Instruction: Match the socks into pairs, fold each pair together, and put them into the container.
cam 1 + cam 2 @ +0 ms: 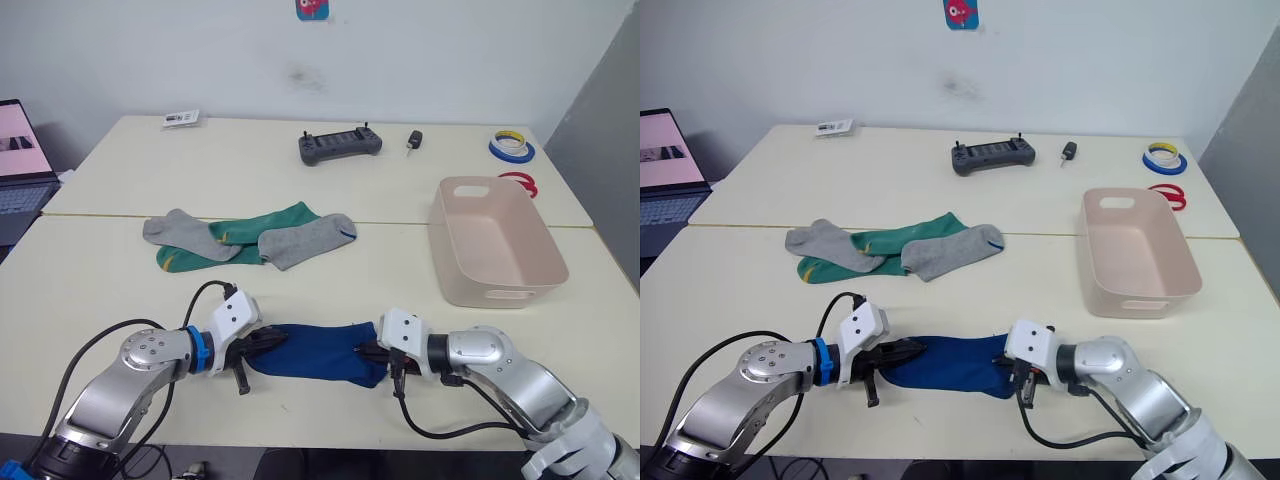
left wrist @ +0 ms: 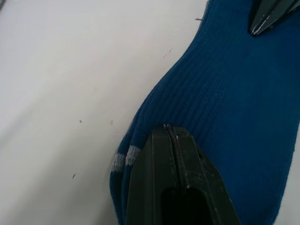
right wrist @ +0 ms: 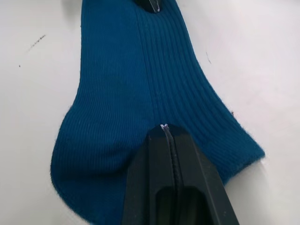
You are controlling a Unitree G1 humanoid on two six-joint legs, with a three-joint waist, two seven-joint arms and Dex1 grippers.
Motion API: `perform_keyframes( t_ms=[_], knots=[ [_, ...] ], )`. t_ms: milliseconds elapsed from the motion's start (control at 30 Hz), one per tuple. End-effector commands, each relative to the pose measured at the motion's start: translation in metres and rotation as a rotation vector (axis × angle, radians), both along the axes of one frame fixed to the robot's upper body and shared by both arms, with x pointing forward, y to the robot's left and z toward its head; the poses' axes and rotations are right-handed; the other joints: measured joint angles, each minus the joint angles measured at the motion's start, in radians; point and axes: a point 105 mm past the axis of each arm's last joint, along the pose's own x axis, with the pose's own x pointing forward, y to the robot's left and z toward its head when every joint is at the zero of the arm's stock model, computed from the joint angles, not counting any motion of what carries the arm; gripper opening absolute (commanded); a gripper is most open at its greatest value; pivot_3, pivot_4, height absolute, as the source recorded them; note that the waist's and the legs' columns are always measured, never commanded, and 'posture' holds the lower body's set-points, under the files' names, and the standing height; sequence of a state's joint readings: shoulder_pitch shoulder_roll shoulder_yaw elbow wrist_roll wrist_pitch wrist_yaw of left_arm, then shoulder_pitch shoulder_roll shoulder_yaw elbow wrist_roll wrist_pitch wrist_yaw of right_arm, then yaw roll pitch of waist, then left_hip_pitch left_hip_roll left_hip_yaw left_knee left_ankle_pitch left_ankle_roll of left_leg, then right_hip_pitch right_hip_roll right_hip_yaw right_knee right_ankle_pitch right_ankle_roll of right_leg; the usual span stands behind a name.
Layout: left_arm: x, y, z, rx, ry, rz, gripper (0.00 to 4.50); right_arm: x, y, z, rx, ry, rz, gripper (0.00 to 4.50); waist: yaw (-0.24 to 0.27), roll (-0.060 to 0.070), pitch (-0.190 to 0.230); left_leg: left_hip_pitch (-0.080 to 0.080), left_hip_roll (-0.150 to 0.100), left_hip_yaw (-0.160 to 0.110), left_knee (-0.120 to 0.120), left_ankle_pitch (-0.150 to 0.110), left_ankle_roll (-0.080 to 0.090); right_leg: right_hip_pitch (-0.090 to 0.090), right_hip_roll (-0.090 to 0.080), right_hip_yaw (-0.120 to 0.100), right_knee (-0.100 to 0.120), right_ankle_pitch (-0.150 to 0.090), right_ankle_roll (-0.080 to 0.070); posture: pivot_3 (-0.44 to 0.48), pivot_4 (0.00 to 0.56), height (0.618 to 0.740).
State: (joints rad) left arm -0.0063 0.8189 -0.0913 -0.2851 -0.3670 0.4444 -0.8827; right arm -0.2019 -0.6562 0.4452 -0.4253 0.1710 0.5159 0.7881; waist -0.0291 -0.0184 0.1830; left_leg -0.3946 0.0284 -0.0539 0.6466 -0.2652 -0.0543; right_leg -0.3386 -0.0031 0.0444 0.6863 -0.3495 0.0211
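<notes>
Left eye view: 2 grey socks [image 1: 300, 242], 1 container [image 1: 497, 243].

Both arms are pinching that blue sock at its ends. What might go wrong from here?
The left gripper and right gripper each hold an end of the dark blue socks with jaws shut. If the two layers are not both caught, one sock may slip out during the fold. The container stands off to the robot's right, so the bundle might unfold on the way. The grey and green socks overlap, which may hamper later sorting.
</notes>
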Motion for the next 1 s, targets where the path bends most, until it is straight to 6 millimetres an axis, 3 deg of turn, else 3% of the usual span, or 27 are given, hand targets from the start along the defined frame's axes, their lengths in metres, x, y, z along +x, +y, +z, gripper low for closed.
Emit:
perform_keyframes(
  t_ms=[33, 167, 267, 400, 567, 700, 800, 1000],
  knots=[
    [-0.008, 0.009, -0.018, 0.041, 0.064, 0.041, 0.0, 0.008, -0.03, -0.004, -0.057, 0.001, -0.094, 0.03, 0.0, 0.0, 0.0, 0.002, 0.0, 0.0, 0.0, 0.0, 0.0, 0.002, 0.0, 0.0, 0.0, 0.0, 0.0, 0.0, 0.15, 0.74],
    [-0.007, 0.006, -0.007, -0.004, 0.023, 0.038, 0.0, 0.005, -0.03, 0.017, 0.039, -0.044, -0.07, 0.03, -0.001, 0.0, -0.001, 0.007, 0.0, 0.0, 0.0, 0.0, 0.0, 0.005, 0.0, 0.0, 0.0, 0.0, 0.0, 0.0, 0.15, 0.74],
    [-0.009, 0.001, 0.016, -0.075, -0.03, -0.006, 0.0, 0.001, -0.022, 0.041, 0.147, -0.06, -0.028, 0.03, -0.005, 0.0, 0.0, 0.007, 0.001, 0.001, -0.001, 0.0, 0.0, 0.004, 0.001, 0.001, 0.002, 0.0, 0.0, 0.0, 0.15, 0.74],
    [-0.012, -0.007, 0.035, -0.086, -0.053, -0.09, 0.0, 0.003, -0.01, 0.05, 0.164, -0.088, 0.011, 0.03, -0.002, 0.0, 0.0, 0.003, 0.001, -0.001, 0.0, 0.0, 0.0, 0.001, 0.001, 0.0, 0.003, 0.0, 0.0, 0.0, 0.15, 0.74],
    [-0.009, -0.014, 0.019, -0.014, -0.044, -0.113, 0.0, 0.01, 0.016, 0.034, 0.103, -0.087, 0.052, 0.03, -0.002, 0.0, 0.0, 0.002, 0.0, 0.0, 0.0, 0.0, 0.0, 0.001, 0.001, 0.0, 0.002, 0.0, 0.0, 0.0, 0.15, 0.74],
    [-0.007, -0.008, 0.005, 0.033, -0.034, -0.091, 0.0, 0.016, 0.022, 0.017, 0.025, -0.091, 0.05, 0.03, -0.001, 0.0, 0.0, 0.0, 0.0, 0.0, 0.0, 0.0, 0.0, -0.002, 0.001, 0.0, 0.003, 0.0, 0.0, 0.0, 0.15, 0.74],
    [-0.005, -0.002, -0.003, 0.058, -0.026, -0.065, 0.0, 0.018, 0.016, 0.008, -0.018, -0.066, 0.02, 0.03, 0.0, 0.0, 0.0, -0.003, 0.0, 0.0, 0.0, 0.0, 0.0, -0.005, 0.001, 0.0, 0.003, 0.0, 0.0, 0.0, 0.15, 0.74],
    [-0.01, 0.004, -0.005, 0.06, -0.013, -0.052, 0.0, 0.023, -0.019, 0.006, -0.077, -0.055, -0.051, 0.03, 0.0, 0.0, 0.0, 0.0, 0.0, 0.0, 0.001, 0.001, 0.0, -0.003, 0.001, 0.0, 0.005, 0.0, 0.0, 0.0, 0.15, 0.74]
  ],
)
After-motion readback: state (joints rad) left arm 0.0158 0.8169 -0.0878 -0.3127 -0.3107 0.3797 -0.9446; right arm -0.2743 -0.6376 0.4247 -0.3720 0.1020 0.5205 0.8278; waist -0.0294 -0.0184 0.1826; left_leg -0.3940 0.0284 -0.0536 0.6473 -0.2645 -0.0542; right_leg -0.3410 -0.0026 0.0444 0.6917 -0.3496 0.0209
